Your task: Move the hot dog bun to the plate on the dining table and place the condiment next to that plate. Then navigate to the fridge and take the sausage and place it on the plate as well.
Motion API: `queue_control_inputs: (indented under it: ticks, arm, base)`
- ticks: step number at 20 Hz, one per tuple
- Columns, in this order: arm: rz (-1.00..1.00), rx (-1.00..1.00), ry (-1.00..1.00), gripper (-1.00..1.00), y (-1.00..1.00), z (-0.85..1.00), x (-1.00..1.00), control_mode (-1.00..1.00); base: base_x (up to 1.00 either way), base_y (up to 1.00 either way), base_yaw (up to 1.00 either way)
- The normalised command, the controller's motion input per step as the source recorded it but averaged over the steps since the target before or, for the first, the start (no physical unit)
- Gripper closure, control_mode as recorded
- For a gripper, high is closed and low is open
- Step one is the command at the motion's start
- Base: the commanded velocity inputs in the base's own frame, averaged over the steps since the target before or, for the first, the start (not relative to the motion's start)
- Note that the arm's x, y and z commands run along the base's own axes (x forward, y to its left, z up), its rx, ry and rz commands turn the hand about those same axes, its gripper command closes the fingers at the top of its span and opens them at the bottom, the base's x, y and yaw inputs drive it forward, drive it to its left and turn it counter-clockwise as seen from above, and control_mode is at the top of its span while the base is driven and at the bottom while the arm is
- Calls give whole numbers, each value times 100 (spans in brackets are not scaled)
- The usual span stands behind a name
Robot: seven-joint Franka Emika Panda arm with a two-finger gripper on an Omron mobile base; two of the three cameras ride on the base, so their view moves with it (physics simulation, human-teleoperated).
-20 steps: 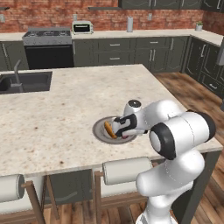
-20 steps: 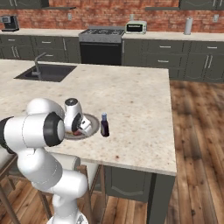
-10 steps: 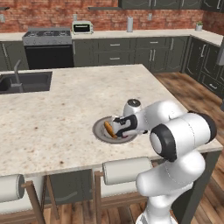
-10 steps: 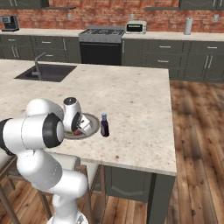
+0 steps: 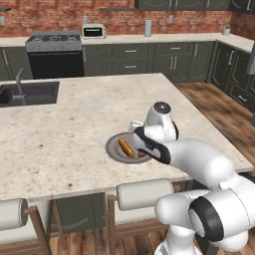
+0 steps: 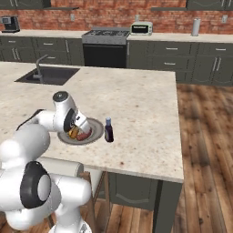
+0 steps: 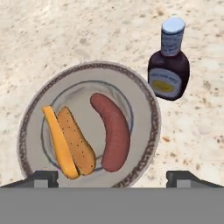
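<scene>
While the sausage (image 7: 112,131) is lying lengthwise on the plate (image 7: 146,109), alongside the hot dog bun (image 7: 70,142) and curving away from the condiment bottle (image 7: 169,59) just beside the rim, the gripper (image 7: 112,177) is hovering directly above, jaws spread wide, holding nothing.

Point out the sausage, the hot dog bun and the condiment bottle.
sausage (image 7: 111,131): hand view, middle of its length.
hot dog bun (image 7: 72,142): hand view, browned top.
condiment bottle (image 7: 168,74): hand view, dark body.

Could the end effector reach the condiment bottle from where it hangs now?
Probably yes. The end effector hangs open over the plate, and the condiment bottle stands upright just beside the rim, with nothing between them.
</scene>
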Motion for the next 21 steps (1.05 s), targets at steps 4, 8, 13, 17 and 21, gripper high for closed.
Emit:
queue_control_inputs:
  ticks: [4, 8, 13, 17, 21]
  arm:
    - [0, 0, -9, -100, 0, 100, -88, -100]
    - [0, 0, -7, -100, -3, 100, -100, -100]
    - [0, 0, -1, -100, -23, 72, -100, -100]
    - [1, 0, 5, -100, -16, 16, -100, -100]
    - [3, 0, 18, -100, 0, -2, -100, -100]
  base:
    - [0, 0, 0]
    - [0, 0, 0]
    - [0, 0, 0]
    - [0, 0, 0]
    - [0, 0, 0]
